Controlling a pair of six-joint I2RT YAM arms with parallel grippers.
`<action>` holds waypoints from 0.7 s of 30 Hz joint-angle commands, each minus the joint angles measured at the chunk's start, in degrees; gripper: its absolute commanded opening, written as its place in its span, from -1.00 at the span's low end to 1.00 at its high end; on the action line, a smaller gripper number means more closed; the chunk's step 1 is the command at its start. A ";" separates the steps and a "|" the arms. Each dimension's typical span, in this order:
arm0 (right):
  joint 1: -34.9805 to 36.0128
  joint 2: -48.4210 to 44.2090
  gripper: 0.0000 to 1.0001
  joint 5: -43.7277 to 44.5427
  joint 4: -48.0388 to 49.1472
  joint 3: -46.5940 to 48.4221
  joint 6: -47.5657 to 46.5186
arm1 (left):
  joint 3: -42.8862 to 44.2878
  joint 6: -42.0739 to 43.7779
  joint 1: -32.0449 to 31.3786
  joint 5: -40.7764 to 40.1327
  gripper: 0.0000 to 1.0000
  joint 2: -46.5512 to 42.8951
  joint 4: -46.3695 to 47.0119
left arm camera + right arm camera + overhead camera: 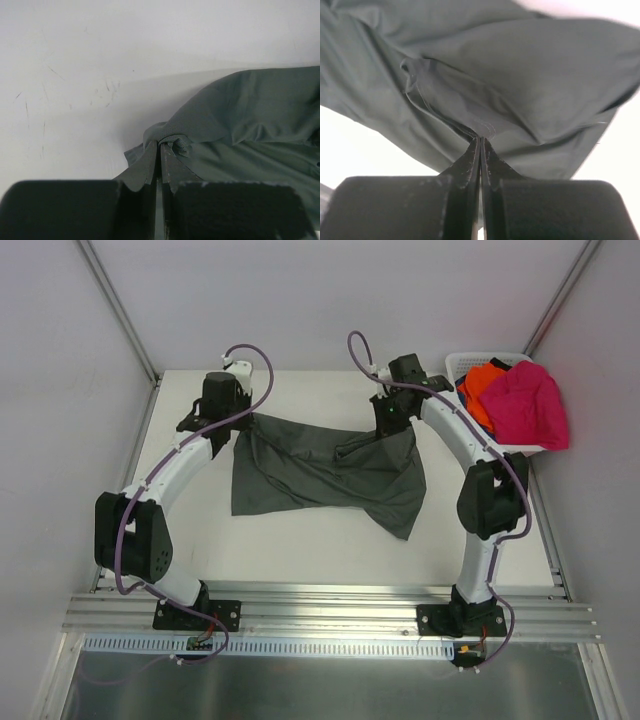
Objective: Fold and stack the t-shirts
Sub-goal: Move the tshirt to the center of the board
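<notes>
Evenly draw apart left gripper point(160, 150) and right gripper point(481, 142), each pinched shut on cloth of the dark grey-green t-shirt point(320, 468) lying rumpled on the table point(300, 550); keep tension level; lift slowly to smooth wrinkles.

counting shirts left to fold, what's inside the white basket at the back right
The white basket holds a magenta-pink t-shirt, spilling over its rim, and an orange t-shirt beside it. Dark cloth shows beneath the orange one, and the basket's floor is covered.

Bore white curved shells and black joint housings on left arm point(185, 465) and right arm point(455, 430). Carried looped purple cables point(270, 370). Ended in black blocky fingers point(60, 210).
</notes>
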 commanded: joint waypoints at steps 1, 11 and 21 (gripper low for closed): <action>-0.18 -4.33 -0.99 2.82 -0.32 2.27 -2.85 | 3.13 1.09 0.51 0.74 -1.00 -0.42 1.65; -2.20 -6.26 -0.99 6.43 1.18 9.99 -5.04 | 7.08 5.75 0.51 -1.10 -1.00 -1.04 1.38; -3.17 -10.57 -0.99 10.73 3.46 15.10 -9.70 | 8.23 8.83 0.51 0.03 -1.00 -2.18 0.68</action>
